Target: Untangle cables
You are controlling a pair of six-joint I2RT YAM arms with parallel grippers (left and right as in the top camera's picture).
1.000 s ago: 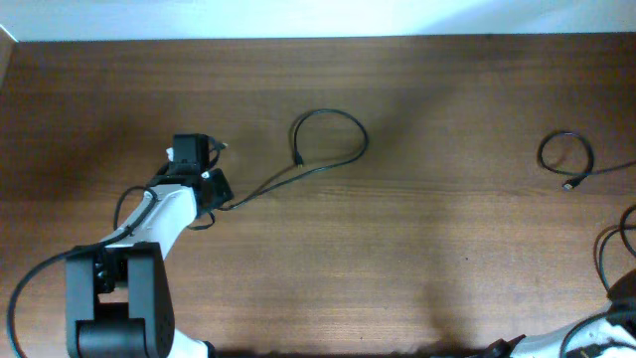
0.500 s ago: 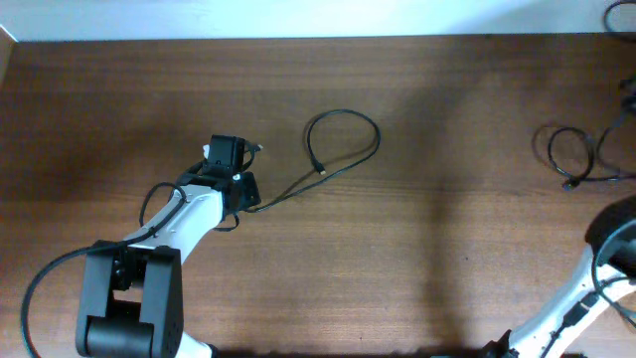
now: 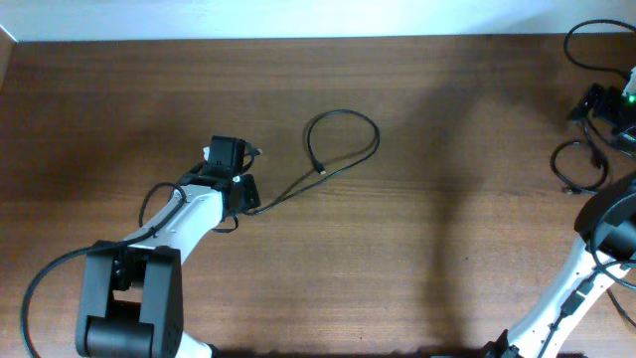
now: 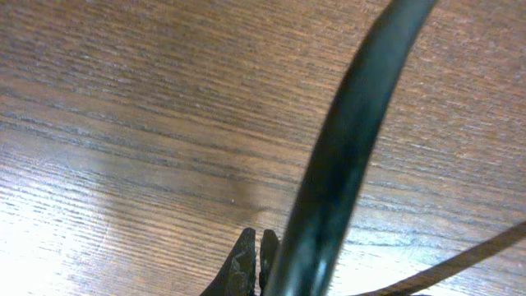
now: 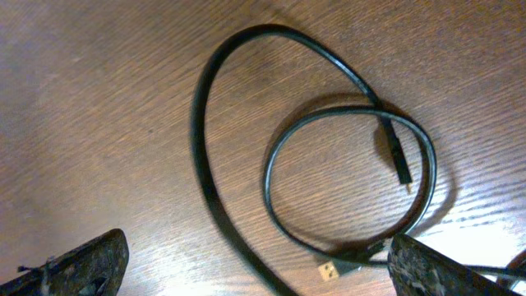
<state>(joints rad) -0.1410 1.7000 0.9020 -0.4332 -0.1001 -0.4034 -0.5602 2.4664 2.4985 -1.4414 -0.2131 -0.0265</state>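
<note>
Since left gripper (image 3: 245, 199) is pinched on the mid-frame cable (image 3: 283, 191) end, centre the wide-open right gripper (image 5: 255, 275) over one strand of the right-edge coil (image 5: 197, 131) before closing.

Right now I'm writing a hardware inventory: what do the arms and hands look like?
The left arm and right arm have white links, black joints and black cables alongside. The left hand and right hand have black fingers. A green light glows by the right one.
</note>
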